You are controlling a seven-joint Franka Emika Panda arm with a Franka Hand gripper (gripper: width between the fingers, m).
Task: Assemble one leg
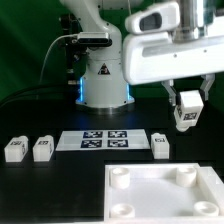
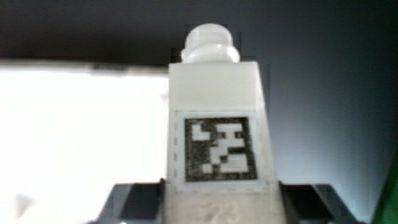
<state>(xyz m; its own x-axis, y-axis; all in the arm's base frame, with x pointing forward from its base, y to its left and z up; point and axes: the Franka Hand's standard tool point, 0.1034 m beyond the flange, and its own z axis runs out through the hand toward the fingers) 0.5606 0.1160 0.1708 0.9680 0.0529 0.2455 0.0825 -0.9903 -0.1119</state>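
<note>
My gripper [image 1: 186, 113] is shut on a leg [image 1: 185, 118], a small white blocky peg with a black-and-white tag, and holds it in the air above the table at the exterior view's right. In the wrist view the leg [image 2: 217, 130] fills the middle, tag facing the camera, with its round stub end pointing away; the dark fingers [image 2: 139, 205] clamp its near end on both sides. The large white square plate [image 1: 165, 190] with round corner sockets lies at the front right, below and in front of the held leg. Three more legs lie on the table [image 1: 14, 149] [image 1: 42, 149] [image 1: 161, 146].
The marker board [image 1: 106, 140] lies flat in the middle of the black table. The robot's white base [image 1: 103, 75] stands behind it. In the wrist view a bright white surface [image 2: 80, 125] spreads behind the leg.
</note>
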